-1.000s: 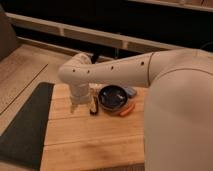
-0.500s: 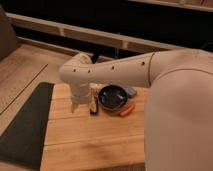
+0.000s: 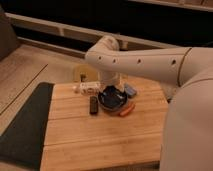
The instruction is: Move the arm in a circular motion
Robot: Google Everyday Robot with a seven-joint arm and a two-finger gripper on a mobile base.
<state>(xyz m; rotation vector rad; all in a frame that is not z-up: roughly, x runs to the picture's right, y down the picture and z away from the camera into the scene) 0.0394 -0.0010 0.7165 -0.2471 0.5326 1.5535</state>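
The arm [image 3: 140, 62], a thick cream-white tube dotted with small dark holes, is seen stretched in from the right side of the frame across a light wooden table [image 3: 100, 140], with its rounded elbow [image 3: 104, 47] raised above the table's far edge and its last segment turned straight down. The gripper [image 3: 111, 91] is held at the lower end of that segment, directly over a dark bowl [image 3: 113, 100] near the middle of the table's far half; its dark outline is lost against the bowl, and it is partly open, though whether it touches the bowl cannot be told. A bottle with a white label [image 3: 86, 88] is laid just left of the bowl, and a small dark rectangular object [image 3: 93, 105] is set in front of the bottle, near the bowl's left rim. An orange stick-shaped item [image 3: 127, 109] is placed at the bowl's front right, tilted, and a blue item [image 3: 130, 90] is found just beside the bowl on its far right. A dark mat [image 3: 22, 125] is spread along the table's left edge. A pale rail [image 3: 50, 27] is seen running across the dim background behind the table.
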